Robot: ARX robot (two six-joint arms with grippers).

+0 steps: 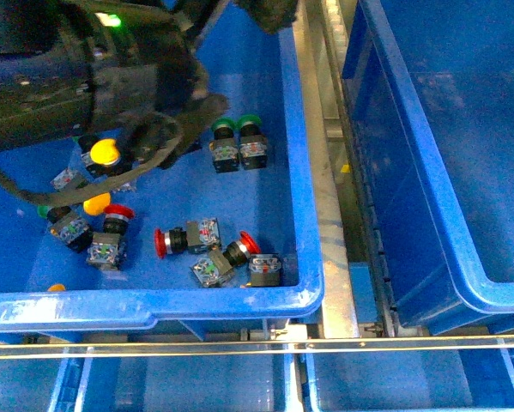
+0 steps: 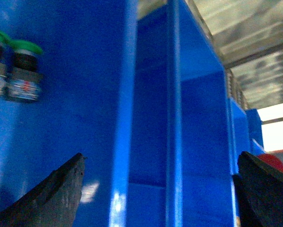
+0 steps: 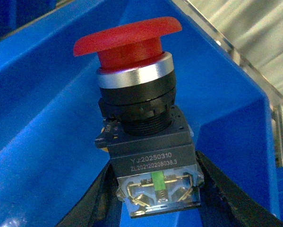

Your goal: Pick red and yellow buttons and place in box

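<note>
Right gripper (image 3: 153, 175) pinches red button (image 3: 132, 61) by a blue wall (image 3: 37, 132), whose unclear; left gripper (image 2: 160, 156) spread wide, facing bin (image 2: 150, 118) wall.

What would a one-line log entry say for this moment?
left gripper: open, over button tote | right gripper: shut on red button | yellow button: unpicked in tote

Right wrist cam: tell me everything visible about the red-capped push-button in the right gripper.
The red mushroom-capped push-button has a matte plastic-looking cap, a shiny silver collar, a black threaded neck and a black block printed YJ:20250310, ending in a clear contact block with metal tabs and a green insert. The right gripper is shut on that clear block, black fingers on opposite sides, cap pointing away. Blue plastic bin walls lie behind it.
</note>
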